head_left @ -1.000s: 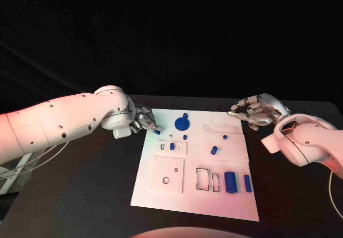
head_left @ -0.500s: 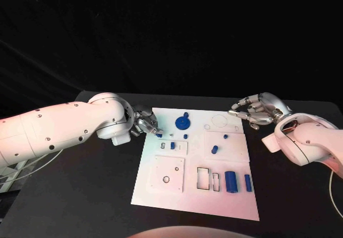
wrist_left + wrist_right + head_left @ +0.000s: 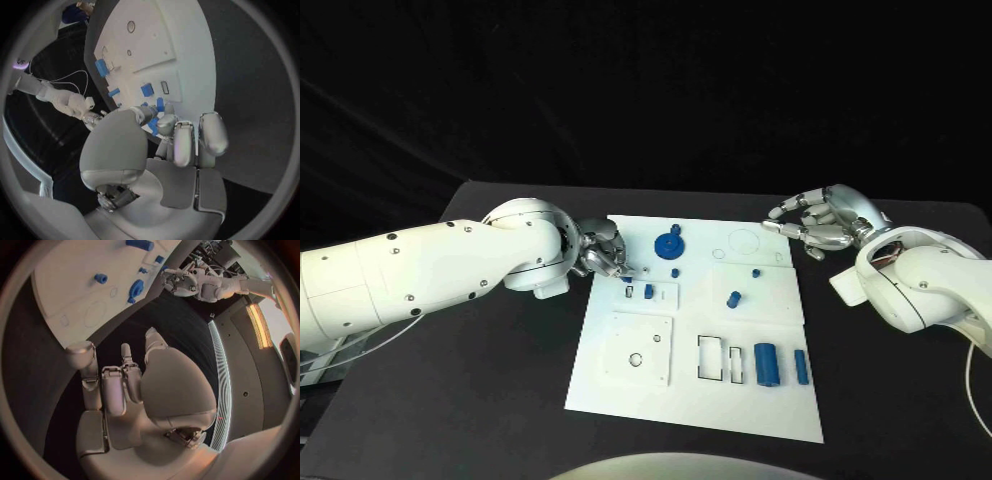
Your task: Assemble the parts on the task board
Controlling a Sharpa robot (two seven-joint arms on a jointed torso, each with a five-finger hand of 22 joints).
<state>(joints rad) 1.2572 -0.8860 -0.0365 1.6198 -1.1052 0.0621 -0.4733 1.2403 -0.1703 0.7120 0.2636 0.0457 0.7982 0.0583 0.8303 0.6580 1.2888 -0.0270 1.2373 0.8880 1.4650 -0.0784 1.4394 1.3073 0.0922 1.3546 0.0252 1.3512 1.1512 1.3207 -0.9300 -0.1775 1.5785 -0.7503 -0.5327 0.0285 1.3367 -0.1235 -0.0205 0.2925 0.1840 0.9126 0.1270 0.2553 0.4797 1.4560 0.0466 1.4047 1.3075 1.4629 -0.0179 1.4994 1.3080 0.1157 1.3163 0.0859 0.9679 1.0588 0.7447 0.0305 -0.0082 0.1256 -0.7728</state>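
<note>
The left hand hung at the nine o'clock side of the flat white rectangular task board, over its upper left edge, and its silver fingers were curled in around a small blue part, pinched at their tips. Just beside those fingertips, on the small raised white plate in the board's upper left, stood a short blue peg next to a narrow slot. Toward twelve o'clock on the board lay the round blue disc-shaped part with a knob, with a small blue stud just below it. Near the board's middle stood a blue cylinder peg, and a small blue block lay above it. At about five o'clock a thick blue cylinder lay beside a thinner blue bar, both to the right of two rectangular cut-outs. The right hand hovered at the board's two o'clock corner, over the black table, grasping nothing, its fingers bent and spread apart.
</note>
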